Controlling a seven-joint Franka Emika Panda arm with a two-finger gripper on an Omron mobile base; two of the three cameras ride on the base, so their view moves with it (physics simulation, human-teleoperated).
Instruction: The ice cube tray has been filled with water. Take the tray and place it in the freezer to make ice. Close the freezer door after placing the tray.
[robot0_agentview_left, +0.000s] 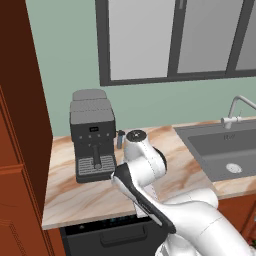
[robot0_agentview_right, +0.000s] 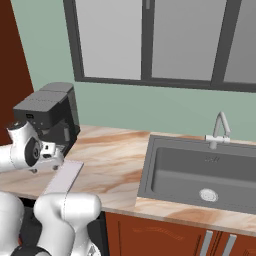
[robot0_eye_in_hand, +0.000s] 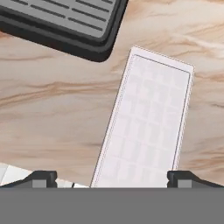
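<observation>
The ice cube tray (robot0_eye_in_hand: 146, 122) is a thin, pale lavender-white rectangle with a faint grid. It lies flat on the marble counter (robot0_eye_in_hand: 52, 105), just right of the coffee machine's base. In the right base view the tray (robot0_agentview_right: 65, 177) sits near the counter's front edge, partly behind the arm. My gripper (robot0_eye_in_hand: 113, 178) hovers above the tray's near end, pointing down. It is open wide, with one dark fingertip (robot0_eye_in_hand: 41, 177) off to the side of the tray and the other at its right edge. The freezer and the freezer door are out of view.
A black coffee machine (robot0_agentview_left: 92, 135) stands at the counter's left, beside a red-brown tall cabinet (robot0_agentview_left: 17, 150). A grey sink (robot0_agentview_right: 200, 172) with a faucet (robot0_agentview_right: 220, 130) lies to the right. A window runs along the back wall. A dark dishwasher front (robot0_agentview_left: 110, 232) sits below the counter.
</observation>
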